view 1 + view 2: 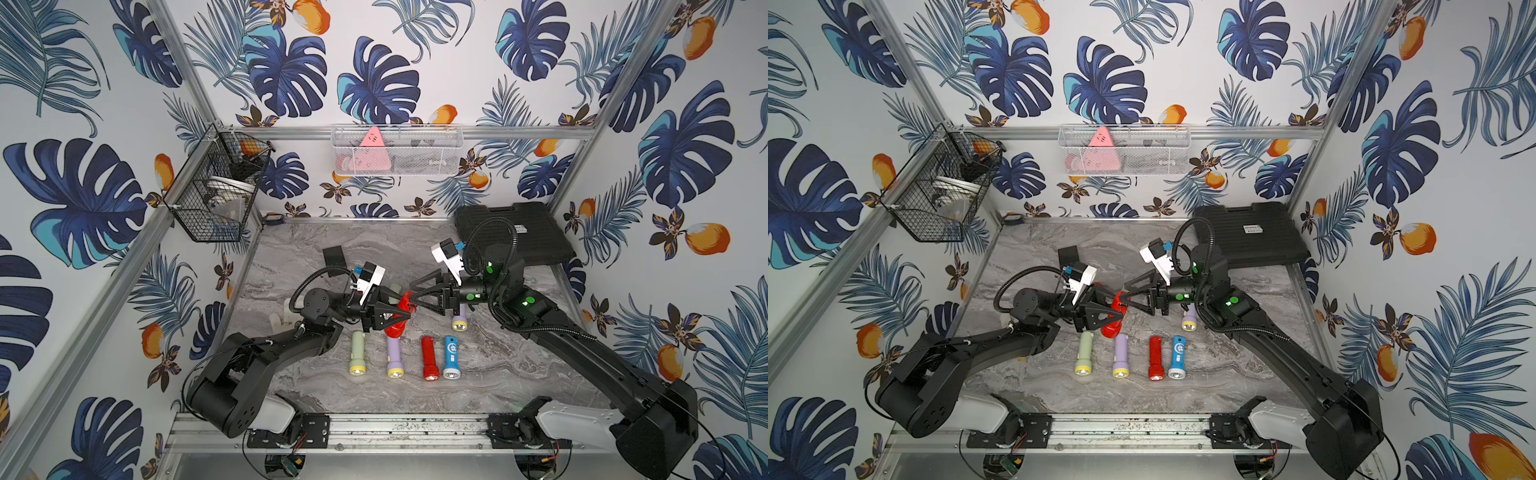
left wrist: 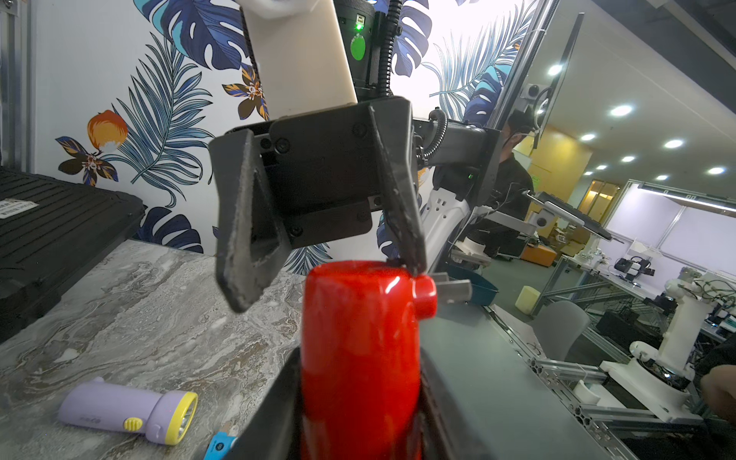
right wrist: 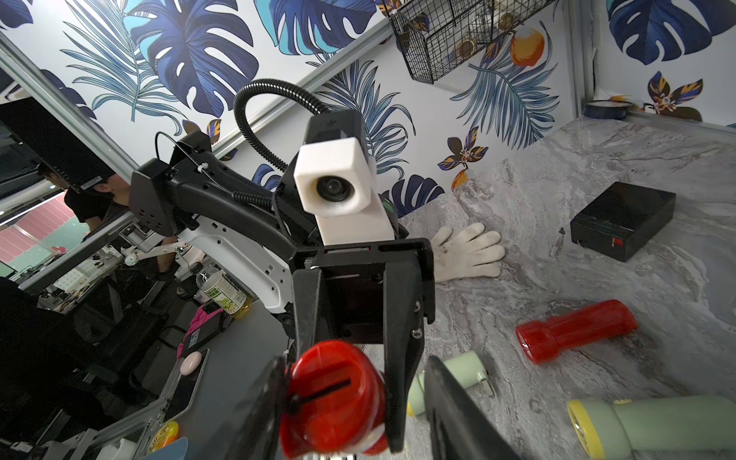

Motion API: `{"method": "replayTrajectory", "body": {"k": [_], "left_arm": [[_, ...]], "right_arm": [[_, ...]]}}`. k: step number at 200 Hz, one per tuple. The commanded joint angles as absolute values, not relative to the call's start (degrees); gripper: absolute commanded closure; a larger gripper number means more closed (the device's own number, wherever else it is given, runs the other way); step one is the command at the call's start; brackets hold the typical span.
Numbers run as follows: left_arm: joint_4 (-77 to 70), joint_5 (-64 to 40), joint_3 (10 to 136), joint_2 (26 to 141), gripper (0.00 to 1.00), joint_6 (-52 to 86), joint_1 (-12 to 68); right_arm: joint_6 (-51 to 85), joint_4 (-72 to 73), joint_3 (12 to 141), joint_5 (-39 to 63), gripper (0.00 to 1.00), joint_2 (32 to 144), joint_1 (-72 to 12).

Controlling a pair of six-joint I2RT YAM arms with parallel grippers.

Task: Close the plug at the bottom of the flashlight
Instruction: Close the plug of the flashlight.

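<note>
In both top views the red flashlight [image 1: 402, 306] [image 1: 1112, 329] is held clear above the middle of the tabletop [image 1: 498, 374], the left gripper [image 1: 399, 318] reaching in from 9 o'clock with its fingers [image 1: 384, 318] clamped across the barrel, the right gripper [image 1: 413, 297] meeting the tail end from 3 o'clock, and a row of four flashlights [image 1: 429, 355] lying at 6 o'clock of it. In the left wrist view the right gripper's fingers [image 2: 243, 247] stand apart over the tail, one tip touching the end beside the plug [image 2: 425, 292], whose grey prongs [image 2: 454, 288] jut out sideways, so it is not yet folded in. In the right wrist view the tail face shows a dark slot [image 3: 322, 392], likely where the prongs seat. The shell looks like hard, glossy plastic, probably light and slick, so it may twist in the clamp; I would keep the hold mid-barrel and press on the plug's red knuckle or the stiff prongs, toward the slot
</note>
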State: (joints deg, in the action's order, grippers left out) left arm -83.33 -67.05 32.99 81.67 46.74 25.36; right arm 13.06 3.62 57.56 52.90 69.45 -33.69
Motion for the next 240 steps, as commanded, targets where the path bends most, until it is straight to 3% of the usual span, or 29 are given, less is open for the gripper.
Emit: {"method": "replayTrajectory", "body": {"k": [1,133,240], "left_arm": [[-88.51,-66.62,33.83,80.19,1.00,47.36,25.56],[-88.51,-65.92,38.32,78.10,1.00,47.64,25.51],[-88.51,-66.16,37.31,77.73,1.00,48.08,25.50]], "right_arm": [[12.72,2.27,56.57,51.40,0.47,70.39,-33.85],[16.88,8.27,50.98,53.17,0.78,71.79,-34.63],[12.42,1.65,54.13,49.97,0.88,71.10,-34.53]]}}
